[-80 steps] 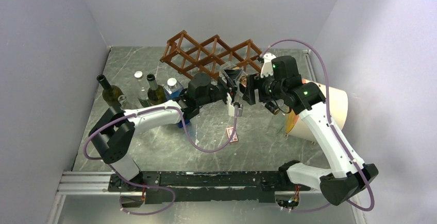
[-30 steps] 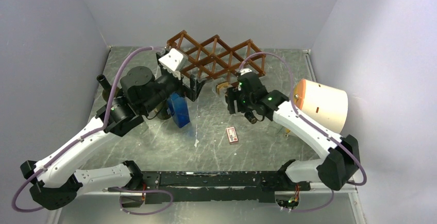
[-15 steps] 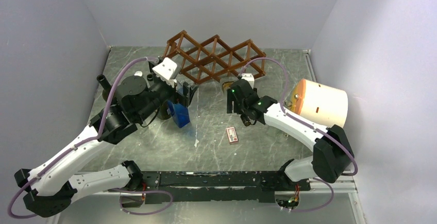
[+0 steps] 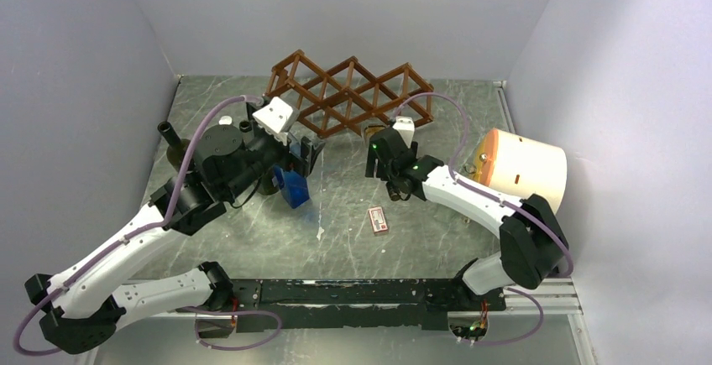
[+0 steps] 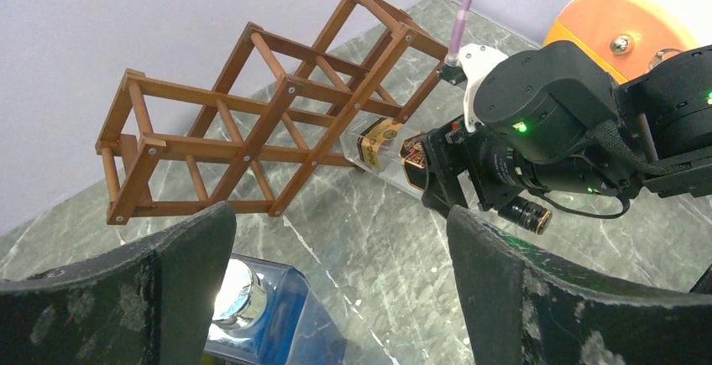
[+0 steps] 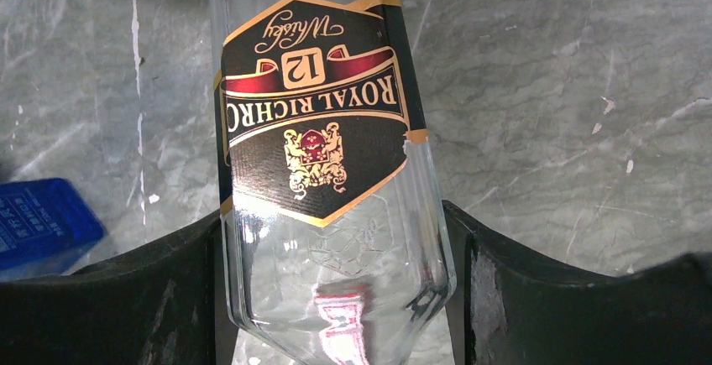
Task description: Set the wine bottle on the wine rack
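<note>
Clear glass bottle with black-and-gold label (image 6: 315, 130), clamped in the right gripper (image 6: 336, 289) just before the reddish-brown wooden lattice wine rack (image 4: 348, 92), seems mid-delivery; next it must line up with an open cell, while the left gripper (image 5: 336, 285) hangs open.

Grey marble table (image 4: 344, 214) — carries wine rack (image 4: 348, 92), blue bottle (image 4: 294, 187), small box (image 4: 379, 220), cream cylinder (image 4: 525, 168).
</note>
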